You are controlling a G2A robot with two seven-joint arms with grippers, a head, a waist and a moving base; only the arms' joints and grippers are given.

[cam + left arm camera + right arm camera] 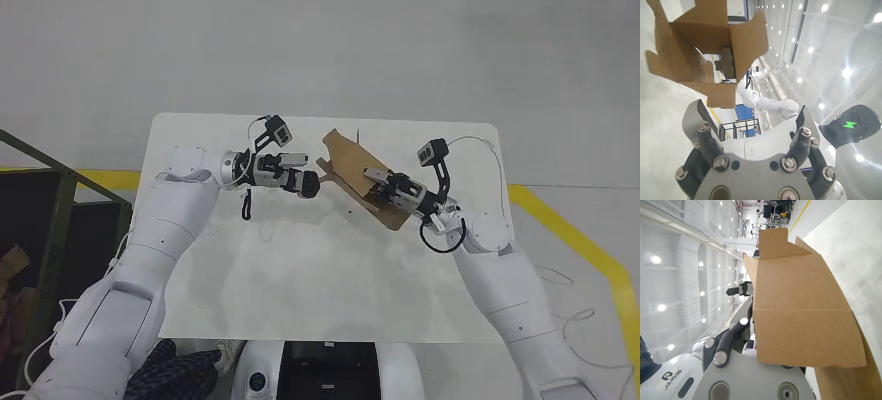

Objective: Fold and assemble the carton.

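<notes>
A brown carton [358, 168] is held above the far middle of the white table [300, 290], its flaps unfolded. My right gripper [386, 189] is shut on the carton's end nearest the right arm, with one finger inside the tube [727, 64] and the wall [800, 313] between the fingers. One finger [743, 324] shows beside the cardboard; the other is hidden. My left gripper [312, 183] is open just short of the carton's other end [696, 47]. A flap hangs close above its fingers [703, 111], and nothing lies between them.
A dark metal rack [40, 200] stands off the table's left side. A yellow line [575, 240] runs on the floor at the right. A black cable [243, 203] hangs by the left wrist. The near half of the table is bare.
</notes>
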